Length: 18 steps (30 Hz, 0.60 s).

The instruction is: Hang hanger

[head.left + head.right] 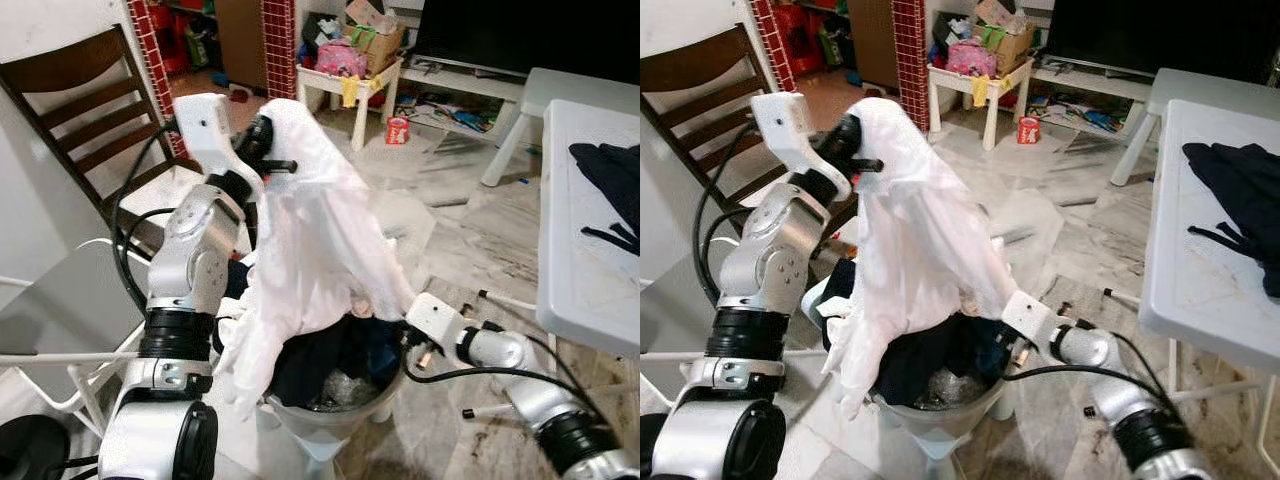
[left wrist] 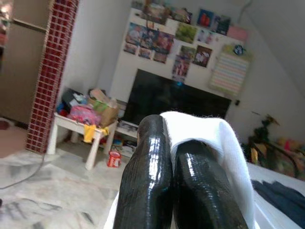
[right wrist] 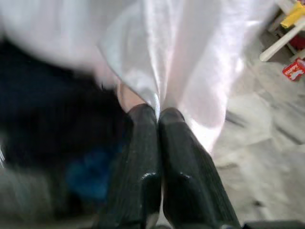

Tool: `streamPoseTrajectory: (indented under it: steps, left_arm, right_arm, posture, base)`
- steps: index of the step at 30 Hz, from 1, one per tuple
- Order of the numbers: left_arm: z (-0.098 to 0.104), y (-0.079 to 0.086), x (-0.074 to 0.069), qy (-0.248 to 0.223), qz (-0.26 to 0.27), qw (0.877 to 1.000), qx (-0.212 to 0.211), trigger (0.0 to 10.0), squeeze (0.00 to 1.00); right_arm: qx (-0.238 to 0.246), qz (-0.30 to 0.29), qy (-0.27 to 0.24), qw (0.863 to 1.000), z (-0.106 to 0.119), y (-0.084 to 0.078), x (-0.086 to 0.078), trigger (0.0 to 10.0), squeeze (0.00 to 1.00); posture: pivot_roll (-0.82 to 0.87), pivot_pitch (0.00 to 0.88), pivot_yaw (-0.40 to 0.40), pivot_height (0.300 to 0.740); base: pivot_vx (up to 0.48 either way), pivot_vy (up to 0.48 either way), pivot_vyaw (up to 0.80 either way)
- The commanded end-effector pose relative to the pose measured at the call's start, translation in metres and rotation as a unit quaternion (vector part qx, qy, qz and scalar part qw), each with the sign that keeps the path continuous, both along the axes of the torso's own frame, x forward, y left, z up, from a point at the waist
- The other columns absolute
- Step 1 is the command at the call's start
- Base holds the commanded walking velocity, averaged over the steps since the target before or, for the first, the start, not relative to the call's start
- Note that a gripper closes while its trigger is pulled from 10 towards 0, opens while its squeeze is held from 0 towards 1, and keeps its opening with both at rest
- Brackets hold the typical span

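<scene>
White garment point(image 1: 320, 240) held up over laundry basket point(image 1: 335, 415) of dark clothes — top pinched in left gripper point(image 2: 174, 143), lower hem clamped in right gripper point(image 3: 158, 112). Hanger not discernible.

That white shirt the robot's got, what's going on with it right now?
The robot is holding a white shirt up over a laundry basket full of dark clothes. Its left gripper is shut on the top of the shirt, raised high. The right gripper is pinched on a lower edge, down near the basket rim. The shirt hangs stretched between the two. No hanger can be made out. A dark garment lies on the white table to the robot's right.
</scene>
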State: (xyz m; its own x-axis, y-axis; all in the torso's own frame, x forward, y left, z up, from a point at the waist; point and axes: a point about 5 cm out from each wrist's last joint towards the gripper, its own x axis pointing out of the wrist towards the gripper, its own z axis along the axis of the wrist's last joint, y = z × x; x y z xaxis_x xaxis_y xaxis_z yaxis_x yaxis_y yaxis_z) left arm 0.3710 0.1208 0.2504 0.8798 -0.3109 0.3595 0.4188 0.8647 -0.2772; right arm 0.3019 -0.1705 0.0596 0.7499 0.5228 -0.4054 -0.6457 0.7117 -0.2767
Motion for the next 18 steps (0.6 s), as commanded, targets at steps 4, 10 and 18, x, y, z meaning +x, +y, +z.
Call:
streamPoseTrajectory:
  steps: [4,10,18]
  left_arm:
    - [0.003,0.0,0.0,-0.014,0.006,1.0,0.0,0.6,0.0]
    - [-0.014,0.003,0.0,0.009,0.018,1.0,0.013,0.6,0.0]
    - [-0.011,-0.004,-0.001,0.004,-0.003,1.0,0.019,0.2,0.0]
  right_arm:
    - [0.044,0.019,-0.017,0.999,0.01,0.002,-0.003,10.0,1.0]
    - [0.125,0.002,-0.038,0.991,0.033,-0.003,0.008,10.0,1.0]
    - [0.103,-0.024,-0.019,0.994,0.028,-0.014,0.013,10.0,1.0]
  posture:
    - [-0.07,0.0,0.023,0.74]
    - [-0.07,0.0,0.017,0.74]
    - [-0.06,0.0,0.008,0.74]
  base:
    - [0.0,0.0,0.0]
    - [0.0,0.0,0.0]
    - [0.0,0.0,0.0]
